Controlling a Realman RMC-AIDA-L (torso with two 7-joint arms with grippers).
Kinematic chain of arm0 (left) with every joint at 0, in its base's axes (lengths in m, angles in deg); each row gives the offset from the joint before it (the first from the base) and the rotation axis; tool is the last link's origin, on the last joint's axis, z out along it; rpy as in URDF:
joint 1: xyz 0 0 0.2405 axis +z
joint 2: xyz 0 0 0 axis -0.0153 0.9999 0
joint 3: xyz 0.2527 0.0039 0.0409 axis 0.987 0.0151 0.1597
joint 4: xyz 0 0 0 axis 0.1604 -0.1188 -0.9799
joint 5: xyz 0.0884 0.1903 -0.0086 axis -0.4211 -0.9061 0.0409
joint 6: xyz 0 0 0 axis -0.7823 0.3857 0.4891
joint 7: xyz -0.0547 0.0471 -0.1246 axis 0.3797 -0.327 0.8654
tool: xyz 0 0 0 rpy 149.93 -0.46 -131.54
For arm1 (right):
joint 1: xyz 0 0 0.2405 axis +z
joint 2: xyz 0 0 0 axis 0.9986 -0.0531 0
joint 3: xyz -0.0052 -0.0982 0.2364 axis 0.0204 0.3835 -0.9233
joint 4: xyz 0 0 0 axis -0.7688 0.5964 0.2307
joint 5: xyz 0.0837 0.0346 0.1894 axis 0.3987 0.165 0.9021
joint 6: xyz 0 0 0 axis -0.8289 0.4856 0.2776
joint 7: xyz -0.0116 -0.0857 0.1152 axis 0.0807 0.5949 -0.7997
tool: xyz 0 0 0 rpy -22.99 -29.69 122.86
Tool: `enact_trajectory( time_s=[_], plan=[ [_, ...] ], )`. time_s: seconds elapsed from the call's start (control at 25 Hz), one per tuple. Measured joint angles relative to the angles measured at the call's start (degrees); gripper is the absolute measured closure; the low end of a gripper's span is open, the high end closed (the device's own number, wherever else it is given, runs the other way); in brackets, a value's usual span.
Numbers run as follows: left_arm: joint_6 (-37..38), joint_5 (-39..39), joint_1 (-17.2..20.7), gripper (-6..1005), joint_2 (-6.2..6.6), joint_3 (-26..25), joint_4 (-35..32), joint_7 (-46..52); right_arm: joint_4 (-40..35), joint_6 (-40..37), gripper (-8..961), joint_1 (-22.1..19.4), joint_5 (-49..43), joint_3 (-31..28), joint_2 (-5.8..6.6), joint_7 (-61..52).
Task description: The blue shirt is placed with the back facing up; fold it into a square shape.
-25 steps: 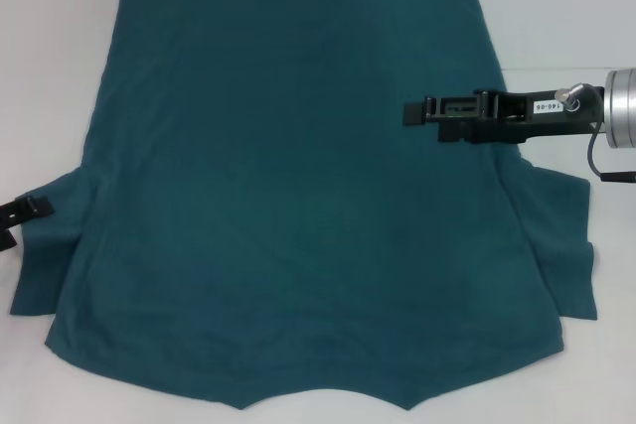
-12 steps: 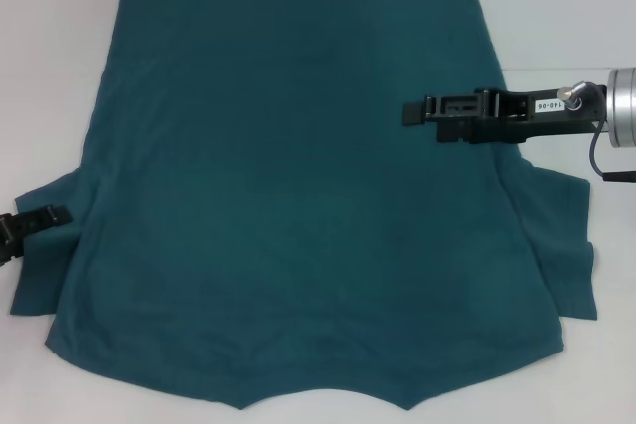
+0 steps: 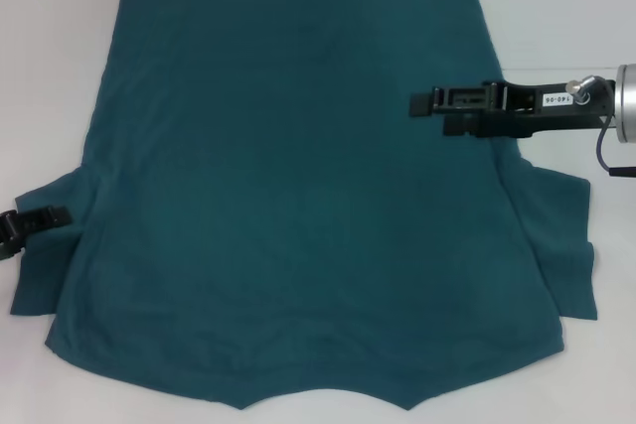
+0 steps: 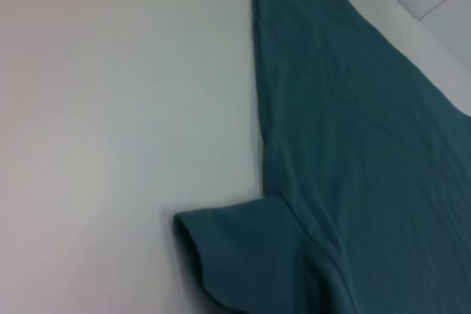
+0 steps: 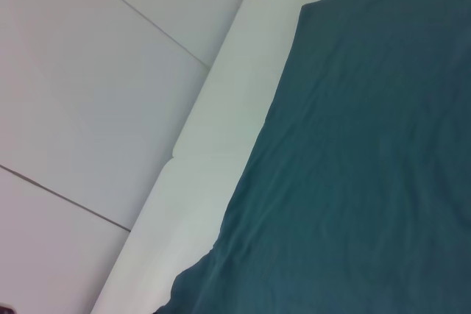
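Blue shirt (image 3: 288, 176), a large dark teal short-sleeved knit tee, lies flat, plain side up, covering most of the white counter (image 3: 50, 67). Right gripper (image 3: 422, 104) reaches over its right edge; left gripper (image 3: 45, 216) sits at the left sleeve. I cannot tell how the left gripper's jaws stand; the right gripper's jaws are open.

One shirt (image 3: 288, 186) spread out on one white tabletop (image 3: 50, 67), and two grippers: left gripper (image 3: 40, 217), right gripper (image 3: 422, 104). That's the whole count.
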Motion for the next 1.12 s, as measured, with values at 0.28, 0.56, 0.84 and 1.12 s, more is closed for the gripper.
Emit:
enact_trajectory(
  time_s=[0.28,0.56,0.84,1.12],
  plan=[
    [-0.05,-0.61,-0.12,456,0.04,0.08,-0.52,0.03,-0.16,-0.03,12,-0.24,0.01,-0.08,0.13,-0.64],
    [0.42,-1.04,-0.2,689,0.02,0.3,-0.94,-0.29,-0.07,0.17,11,-0.26,0.03,-0.06,0.44,-0.72],
    [1.85,-1.36,-0.28,953,0.32,2.34,-4.03,0.05,-0.17,0.2,11,-0.33,0.03,-0.06,0.56,-0.72],
    [2.61,-14.17,-4.86,997,1.83,4.79,-8.24,3.6,-0.23,0.04,11,-0.35,0.03,-0.06,0.59,-0.72]
  ],
)
